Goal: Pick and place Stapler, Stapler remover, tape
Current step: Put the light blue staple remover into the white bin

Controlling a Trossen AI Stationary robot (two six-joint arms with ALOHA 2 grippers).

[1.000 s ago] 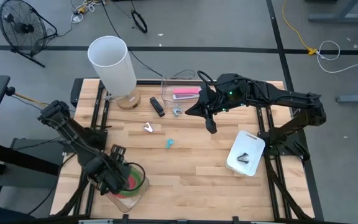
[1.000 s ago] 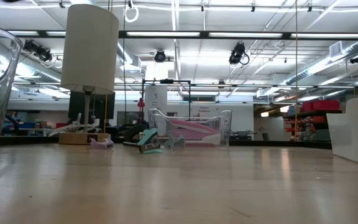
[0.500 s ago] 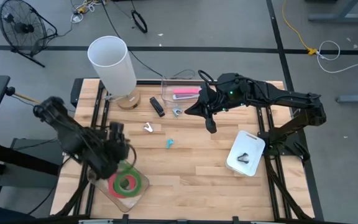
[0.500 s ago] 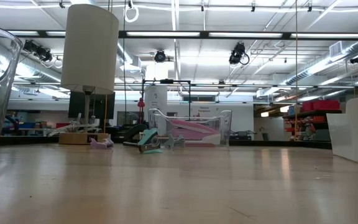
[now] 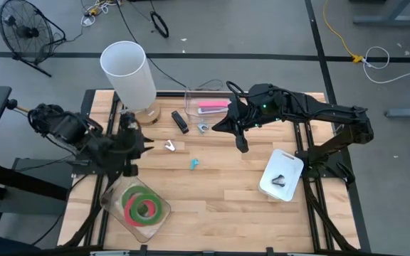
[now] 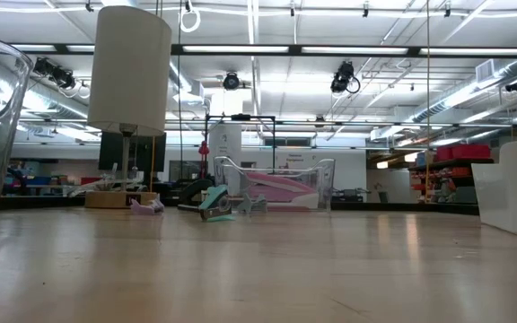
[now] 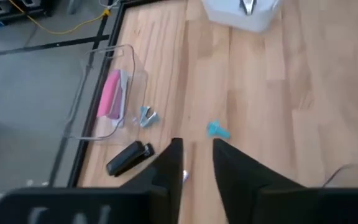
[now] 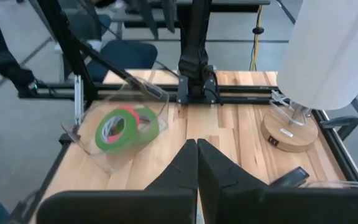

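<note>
A sorting run at a wooden desk, seen from above: the left tool, its fingers a narrow gap apart and nothing held between them, is poised above the left side of the desk, near a small silver staple remover. The right tool, fingers pressed together and empty, is held over the middle of the desk by the clear bin at the far edge.

The loose pieces are small and lie close together: the silver remover, a teal staple remover, a black stapler and a silver-blue piece just beside the bin. A tool lowered off-centre could be expected to nudge one aside rather than grip it. With both arms reaching inward, a clash over the middle is also judged possible.

A pink stapler is held in the clear bin. The green tape and pink-red tape, overlapping, are kept in a clear tray at the near left corner. A black object, too small to identify, rests in a white container on the right.
</note>
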